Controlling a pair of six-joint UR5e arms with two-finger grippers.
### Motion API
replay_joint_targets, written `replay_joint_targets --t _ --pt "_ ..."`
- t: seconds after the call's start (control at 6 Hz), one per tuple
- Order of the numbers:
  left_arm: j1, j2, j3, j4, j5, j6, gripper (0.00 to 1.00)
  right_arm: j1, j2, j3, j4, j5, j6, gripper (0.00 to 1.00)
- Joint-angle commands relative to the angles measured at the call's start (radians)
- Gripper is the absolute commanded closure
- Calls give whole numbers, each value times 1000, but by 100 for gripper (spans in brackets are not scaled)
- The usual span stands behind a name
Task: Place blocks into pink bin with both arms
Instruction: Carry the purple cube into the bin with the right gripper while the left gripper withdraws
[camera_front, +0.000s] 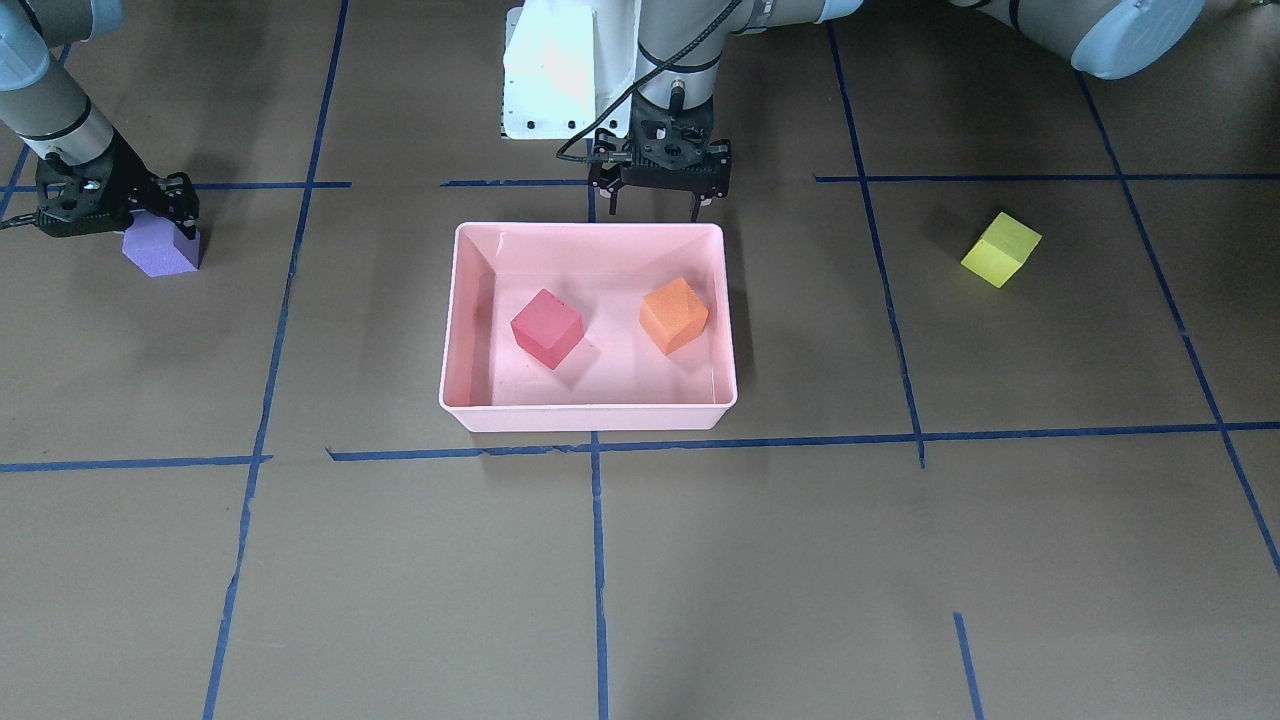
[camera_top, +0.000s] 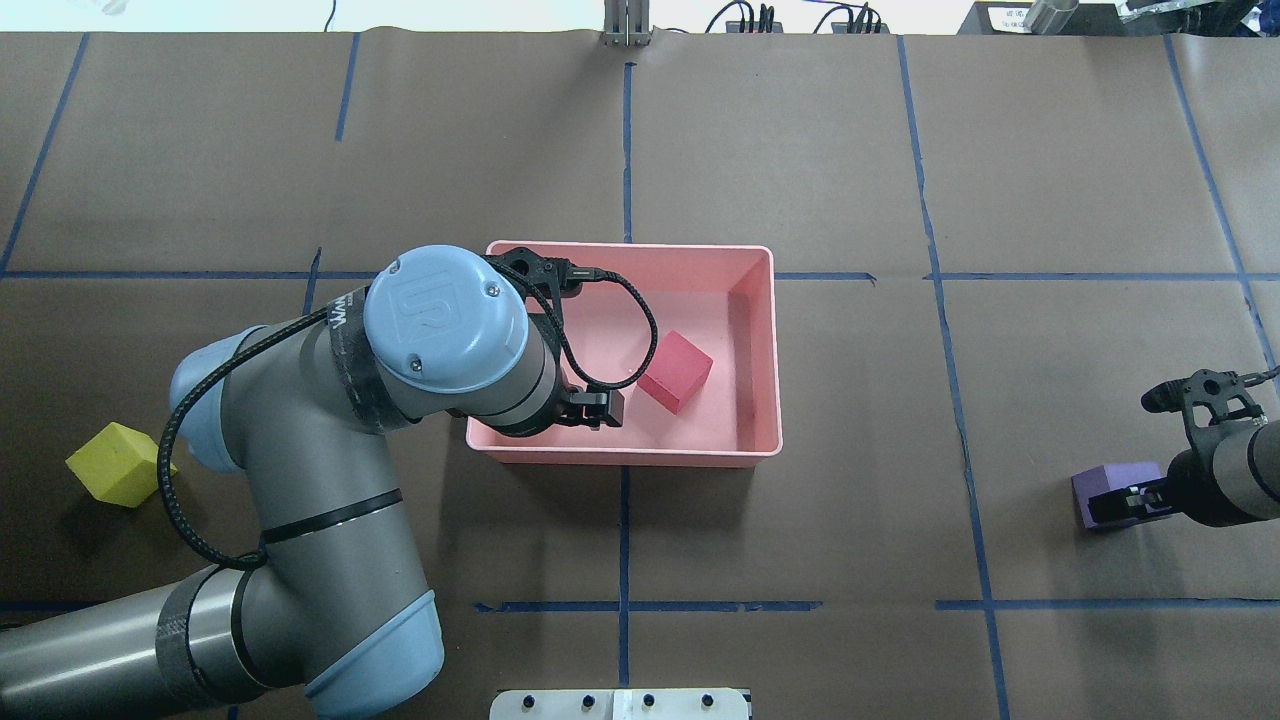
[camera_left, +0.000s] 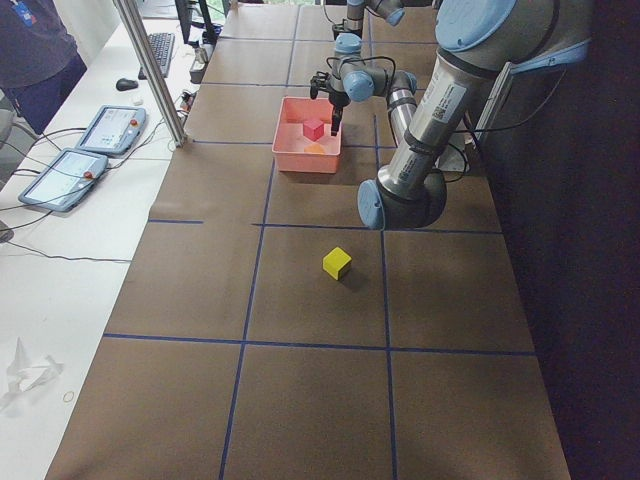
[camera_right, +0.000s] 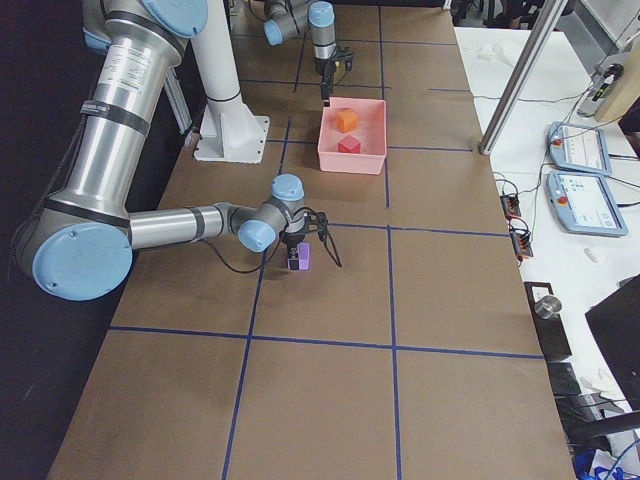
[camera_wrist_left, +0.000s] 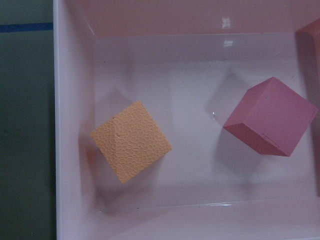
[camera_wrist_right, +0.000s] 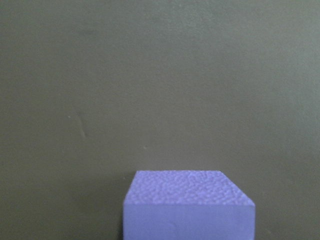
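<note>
2 of the 4 cubes lie inside the pink bin (camera_front: 590, 408). The bin rests on the brown surface (camera_front: 800, 580) where blue tape lines (camera_front: 598, 560) cross, as seen from the operators' side. On the bin floor, the red-pink cube (camera_front: 547, 328) sits toward the robot's right and the orange cube (camera_front: 674, 315) toward its left. They are near each other but apart, each turned at an angle to the bin walls.

Farther back, the other 2 cubes rest on the surface outside the bin. The yellow-green cube (camera_front: 1001, 249) lies alone on the robot's left side, well apart from the bin and from both pincers. The purple cube (camera_front: 160, 250) lies on the robot's right side, also well apart from the bin.

The right pincer (camera_front: 115, 215) is down low at the purple cube with its jaws partly open and closing on it. 1 finger lies over the cube's edge in the overhead view; whether it touches cannot be told. The right wrist camera shows the cube's top at the bottom of its view, with bare surface beyond.

Farthest back, the left pincer (camera_front: 655, 208) hangs pointing down above the bin, over the part nearest the robot. Its jaws are apart and hold nothing. Its wrist camera looks straight down on the orange and red-pink cubes. Behind it stands the white pedestal base (camera_front: 555, 75).
</note>
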Motion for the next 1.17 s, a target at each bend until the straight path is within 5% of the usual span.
replay_joint_targets --t 0.0,0.33,0.5,1.0 --pt "-44 12 -18 8 -78 104 0 0 29 48 0 4 -1 75" --pt "-144 128 -96 8 -161 321 0 17 139 86 -41 11 11 78" --pt "-195 179 -107 7 -216 429 0 21 246 127 -202 11 16 78" --pt "-368 346 -110 -13 -293 735 0 12 837 135 -909 11 162 78"
